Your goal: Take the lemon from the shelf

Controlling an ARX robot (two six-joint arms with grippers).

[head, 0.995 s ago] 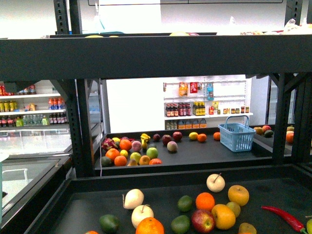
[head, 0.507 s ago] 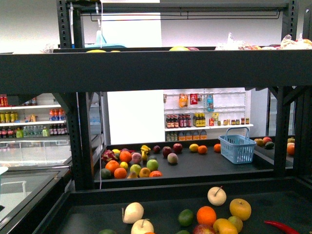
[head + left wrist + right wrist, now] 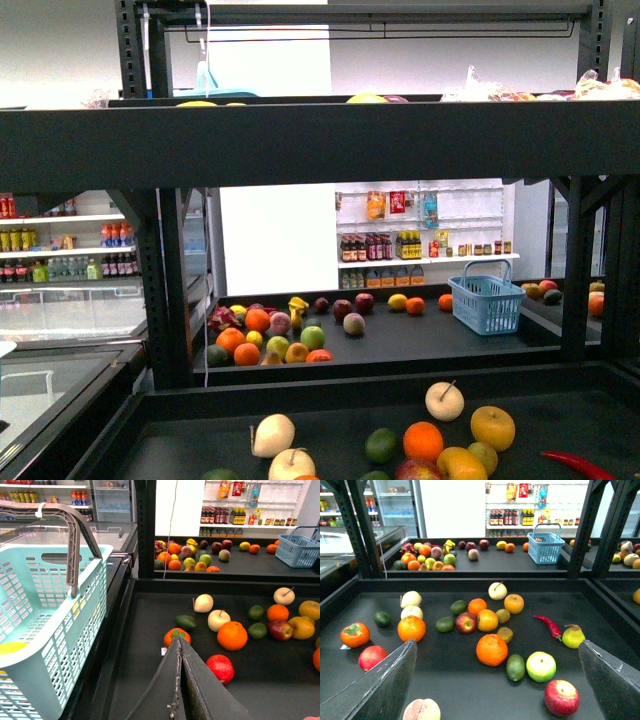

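The lemon (image 3: 487, 620), a yellow oval fruit, lies in the middle of the shelf's black tray deck (image 3: 470, 584) beside a red apple (image 3: 466, 622). It also shows at the bottom of the front view, lemon (image 3: 459, 465), and far to one side in the left wrist view, lemon (image 3: 301, 627). My right gripper (image 3: 496, 644) is open and wide, hovering over the deck short of the lemon, with a large orange (image 3: 491, 649) between the two. My left gripper (image 3: 179, 642) is shut and empty, pointing at a persimmon (image 3: 177, 636) near the deck's left side.
A teal basket (image 3: 55, 630) hangs left of the deck with something yellow (image 3: 11, 647) inside. Several fruits and a red chilli (image 3: 549, 625) lie scattered on the deck. Black uprights (image 3: 582, 527) and an upper deck (image 3: 320, 135) frame the space. A farther shelf holds a blue basket (image 3: 486, 289).
The front view has risen: the upper deck and the fruits sit lower in the picture than a second ago. Over the last half second almost nothing has moved.
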